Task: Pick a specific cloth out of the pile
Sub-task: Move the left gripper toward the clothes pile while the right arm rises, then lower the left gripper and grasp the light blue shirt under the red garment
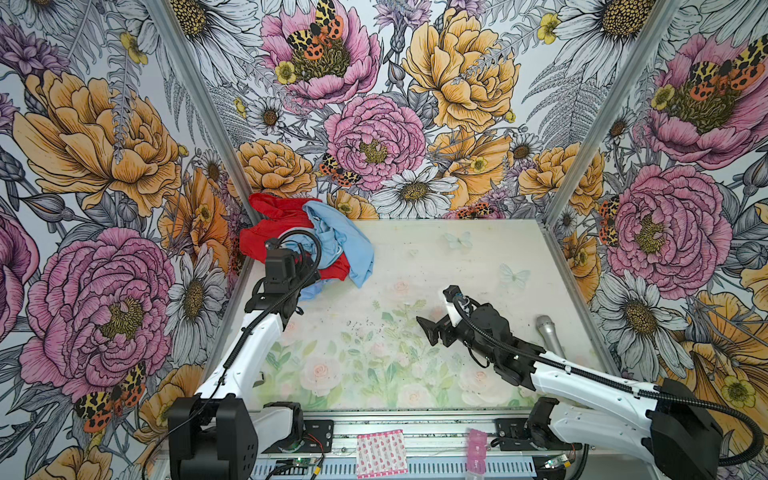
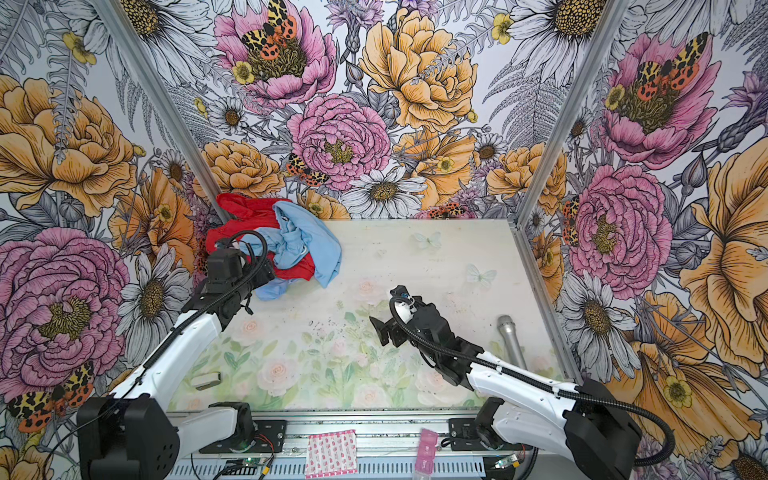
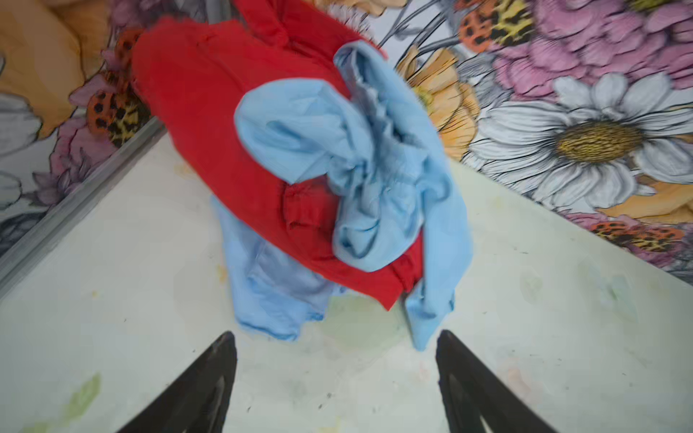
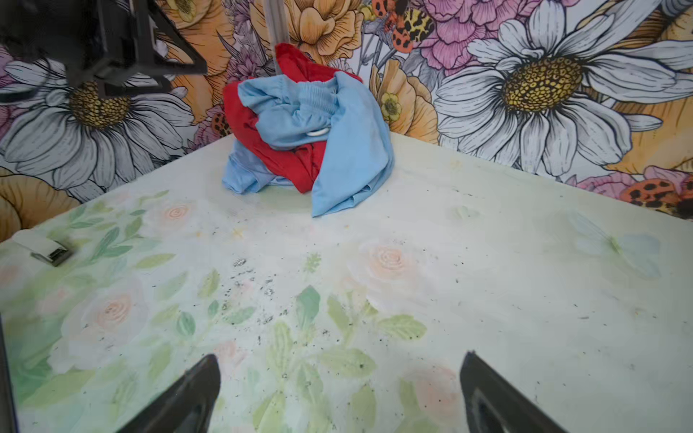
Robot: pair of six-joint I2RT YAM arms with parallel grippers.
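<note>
Pile (image 1: 254,245) wedged in far-left tabletop corner against wall post, upper left in both top views. Cloth (image 1: 309,291), periwinkle, lies at pile bottom under red garment (image 1: 274,208), its edge jutting toward left gripper (image 3: 335,348), whose jaws are apart and empty. Right gripper (image 4: 339,360) mid-table, jaws wide, empty. Bare floral tabletop (image 1: 415,257) elsewhere. Microphone (image 1: 548,332) near right wall.

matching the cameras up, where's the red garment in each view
In a top view: red garment, far left corner of the table.
In a top view: red garment, same corner.
Left wrist: red garment close, central.
Right wrist: red garment farther off.
Shared landmark: pale blue cloth draped over it.
</note>
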